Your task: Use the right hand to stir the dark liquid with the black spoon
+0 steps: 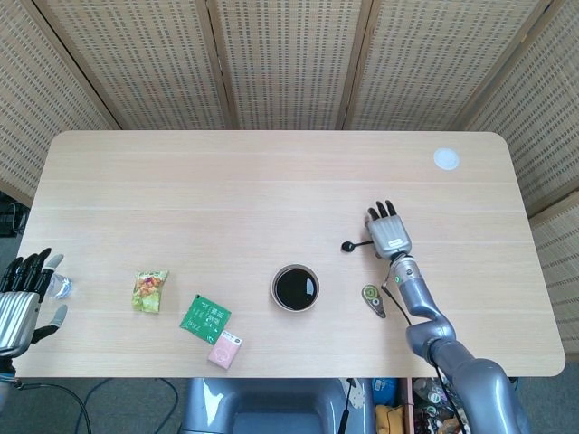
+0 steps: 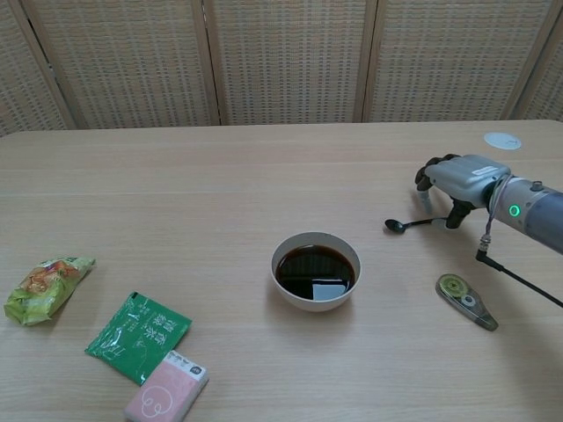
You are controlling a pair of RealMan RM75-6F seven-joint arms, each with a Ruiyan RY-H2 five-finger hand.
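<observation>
Your right hand (image 2: 459, 181) arches over spoon (image 2: 406, 225) handle, grip unclear | bowl (image 2: 315, 271) left of spoon | left hand (image 1: 20, 304) released, counter's (image 1: 271, 181) left edge

Black spoon (image 2: 413, 223): small, flat on the tabletop, right of frame centre, bowl end pointing left, handle end running under the hand. White bowl (image 2: 316, 271) of dark liquid (image 2: 315, 270): upright, lower centre, apart from the spoon.
</observation>
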